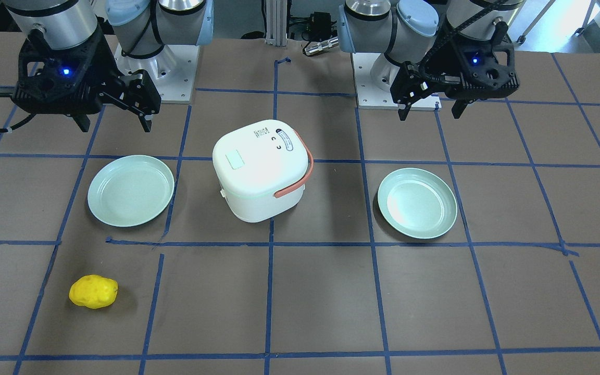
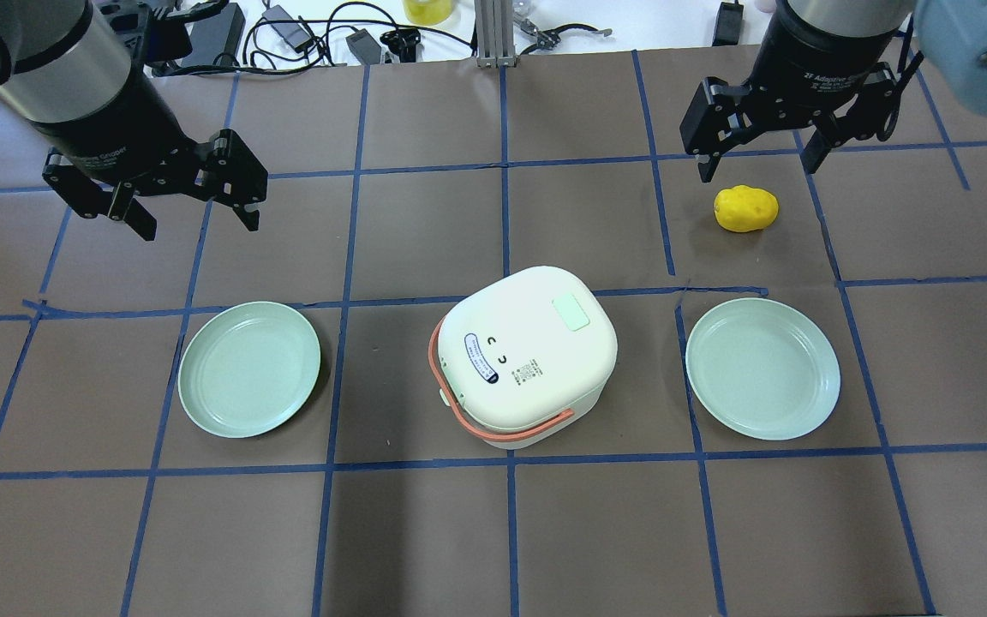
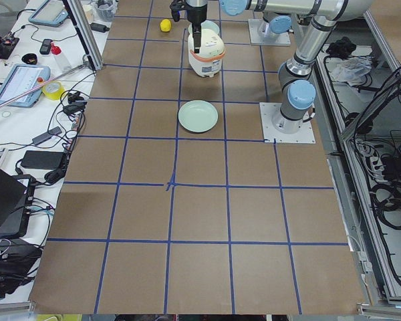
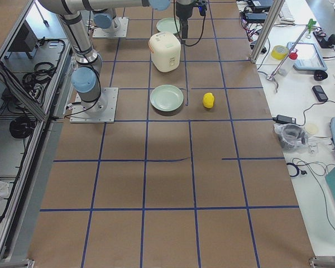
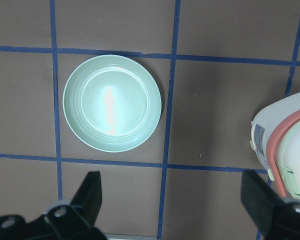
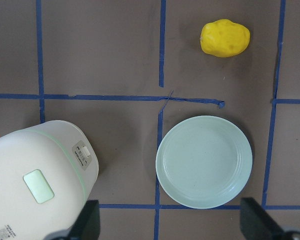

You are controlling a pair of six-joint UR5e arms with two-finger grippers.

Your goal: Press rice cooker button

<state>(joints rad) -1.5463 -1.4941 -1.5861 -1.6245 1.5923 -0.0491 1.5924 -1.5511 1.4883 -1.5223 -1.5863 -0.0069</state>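
The white rice cooker (image 2: 528, 360) with a coral handle stands mid-table, lid shut. A pale green button (image 2: 571, 312) sits on its lid; it also shows in the front view (image 1: 236, 159) and the right wrist view (image 6: 38, 185). A small latch tab (image 6: 82, 152) is on its side. My left gripper (image 2: 194, 218) is open and empty, hovering high, far-left of the cooker. My right gripper (image 2: 757, 171) is open and empty, hovering far-right, above the right plate's edge. In the left wrist view the cooker (image 5: 285, 145) shows at the right edge.
Two pale green plates flank the cooker: one on my left (image 2: 249, 368), one on my right (image 2: 763, 368). A yellow potato (image 2: 746, 208) lies beyond the right plate. Blue tape lines grid the brown table. Cables and tools lie along the far edge.
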